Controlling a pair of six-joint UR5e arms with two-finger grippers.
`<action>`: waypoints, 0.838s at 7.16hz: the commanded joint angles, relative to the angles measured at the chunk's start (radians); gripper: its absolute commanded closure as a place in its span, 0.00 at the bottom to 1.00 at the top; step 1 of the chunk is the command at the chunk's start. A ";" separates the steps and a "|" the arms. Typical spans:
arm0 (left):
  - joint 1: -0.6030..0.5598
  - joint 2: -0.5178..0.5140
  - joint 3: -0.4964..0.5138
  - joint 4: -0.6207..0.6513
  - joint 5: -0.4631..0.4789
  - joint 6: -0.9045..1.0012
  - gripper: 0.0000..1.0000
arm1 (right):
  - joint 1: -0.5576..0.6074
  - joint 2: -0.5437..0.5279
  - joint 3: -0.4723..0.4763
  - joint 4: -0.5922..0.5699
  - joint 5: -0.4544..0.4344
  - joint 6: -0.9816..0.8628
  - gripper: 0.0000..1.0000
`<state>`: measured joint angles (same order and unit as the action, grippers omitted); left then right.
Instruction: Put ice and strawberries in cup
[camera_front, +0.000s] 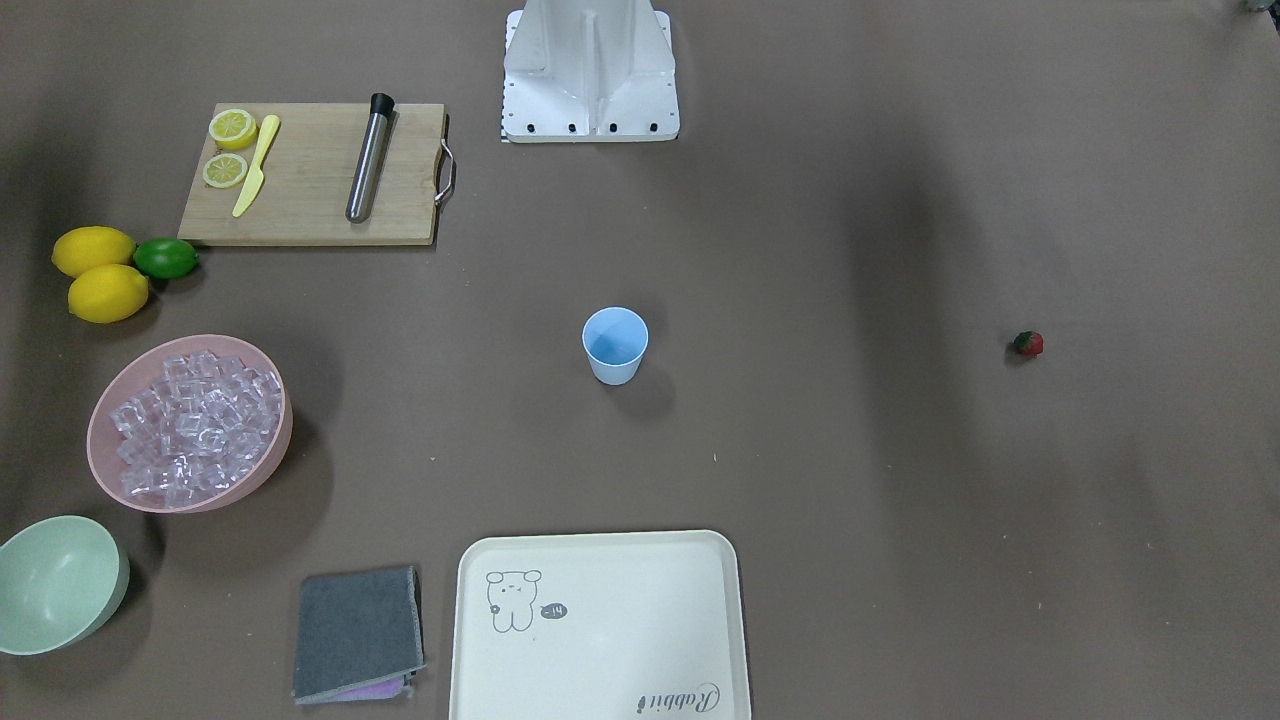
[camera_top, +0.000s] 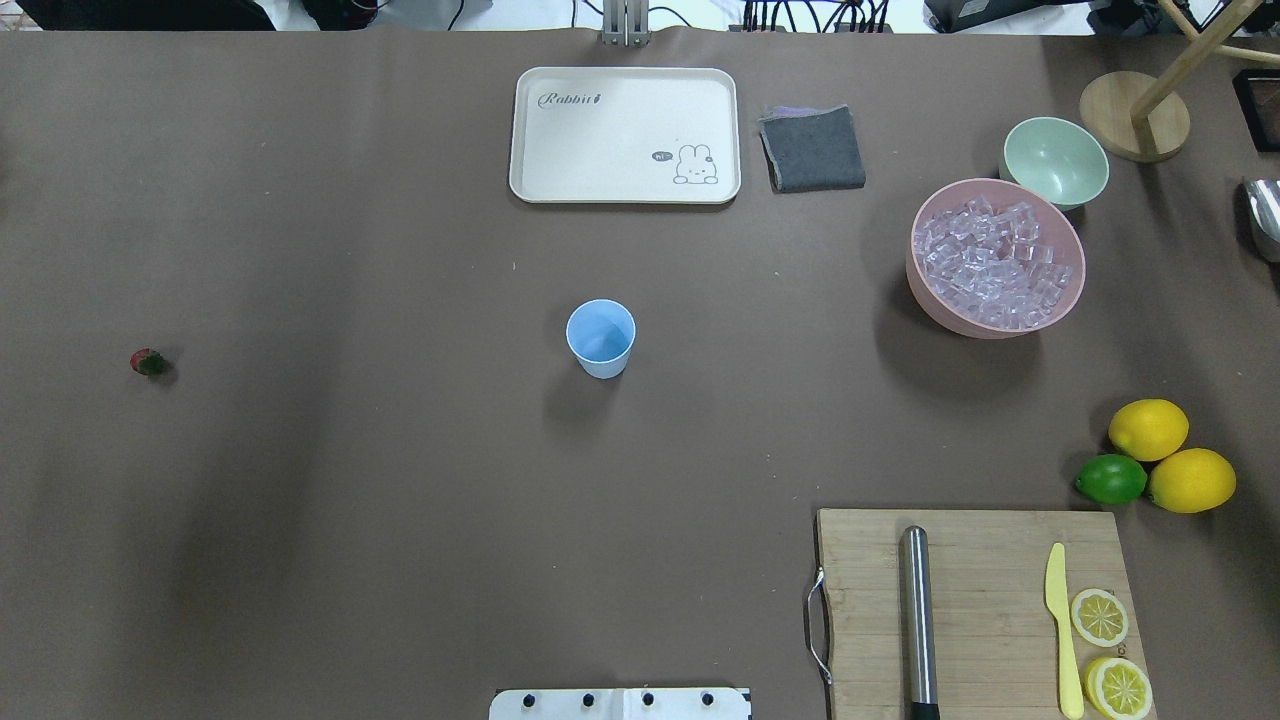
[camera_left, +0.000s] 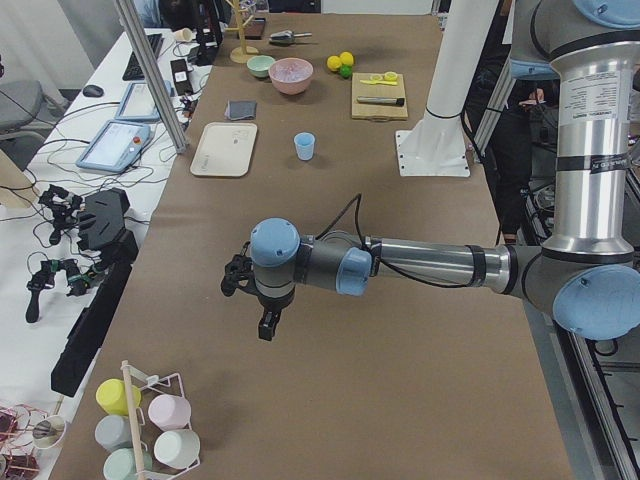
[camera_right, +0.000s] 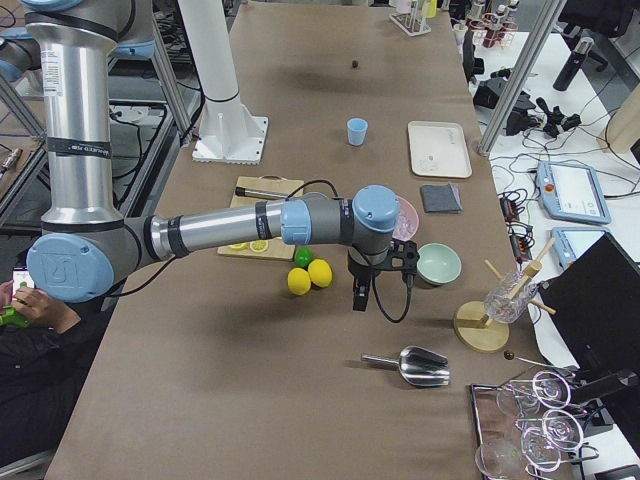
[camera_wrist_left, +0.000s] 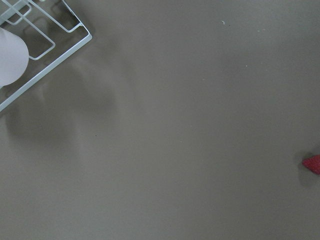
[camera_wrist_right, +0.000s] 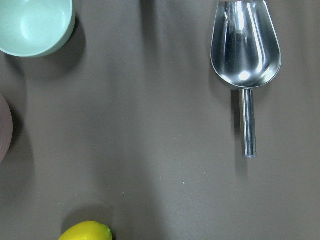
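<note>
The light-blue cup (camera_top: 600, 338) stands upright mid-table, also in the front view (camera_front: 615, 345). The ice (camera_top: 995, 262) fills a pink bowl (camera_top: 925, 290) at the right, but at the left in the front view (camera_front: 195, 420). The strawberry (camera_top: 149, 362) lies alone far left; its red tip shows at the left wrist view's right edge (camera_wrist_left: 312, 163). My left gripper (camera_left: 266, 328) hangs over bare table, well short of the strawberry. My right gripper (camera_right: 358, 298) hangs near the lemons and green bowl. Neither shows its fingers in a wrist view, but both are open.
A metal scoop (camera_wrist_right: 245, 45) lies beside a pale green bowl (camera_wrist_right: 35, 25). Two lemons (camera_top: 1150, 430) and a lime (camera_top: 1110, 480) sit by a cutting board (camera_top: 980, 600) with muddler and knife. A cream tray (camera_top: 625, 135) and grey cloth (camera_top: 812, 148) lie far. A cup rack (camera_left: 140, 430) stands at the left end.
</note>
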<state>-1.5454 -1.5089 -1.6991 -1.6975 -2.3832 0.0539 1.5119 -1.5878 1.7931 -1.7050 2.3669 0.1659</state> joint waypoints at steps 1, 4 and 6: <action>0.007 -0.007 -0.001 -0.001 -0.004 -0.002 0.02 | -0.001 0.000 0.006 0.001 0.002 0.004 0.01; 0.007 -0.022 0.001 -0.001 0.004 0.000 0.02 | -0.005 0.014 0.008 0.001 -0.005 0.006 0.01; 0.007 -0.025 -0.004 -0.002 0.054 -0.002 0.02 | -0.015 0.022 0.009 0.001 -0.006 0.006 0.01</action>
<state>-1.5387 -1.5321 -1.7002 -1.6985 -2.3585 0.0532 1.5016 -1.5705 1.8013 -1.7042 2.3617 0.1719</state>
